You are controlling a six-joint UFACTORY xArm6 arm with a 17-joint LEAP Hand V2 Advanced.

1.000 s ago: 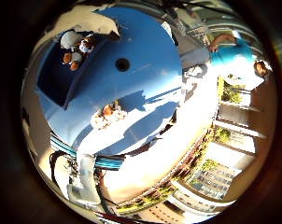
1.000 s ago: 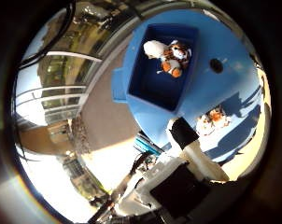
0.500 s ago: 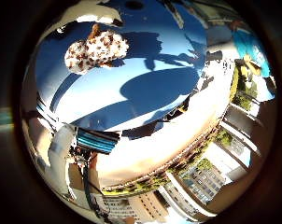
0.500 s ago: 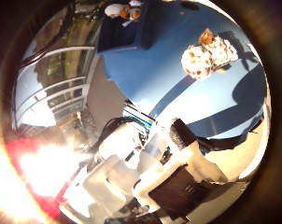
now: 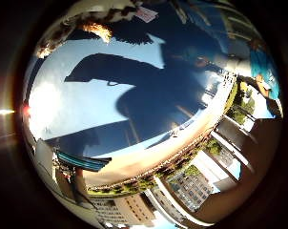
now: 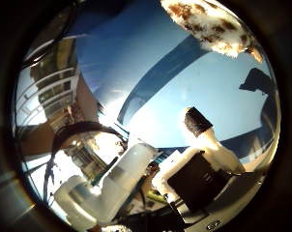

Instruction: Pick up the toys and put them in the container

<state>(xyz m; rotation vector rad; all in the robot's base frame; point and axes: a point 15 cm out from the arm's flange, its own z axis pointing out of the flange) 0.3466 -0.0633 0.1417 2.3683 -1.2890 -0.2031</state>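
Note:
A spotted white-and-brown plush toy (image 6: pixel 214 24) lies on the blue table (image 6: pixel 136 77), seen large in the right thumb side palm view, a little beyond my fingers. My hand (image 6: pixel 189 164) is low over the table, with one black-tipped finger (image 6: pixel 194 122) stretched out straight toward the toy and not touching it. It holds nothing. The right little finger side palm view shows the blue tabletop (image 5: pixel 115 105) with the hand's dark shadow on it, and a bit of the plush toy (image 5: pixel 94 29) at the edge. The container is out of view.
The table's edge (image 5: pixel 134 153) runs across the right little finger side palm view, with buildings and trees beyond it. A railing (image 6: pixel 44 92) and sunlit floor lie off the table's side.
The hand has come down close to the table and toward the spotted toy, which now looks much larger. The blue bin with toys has left both views.

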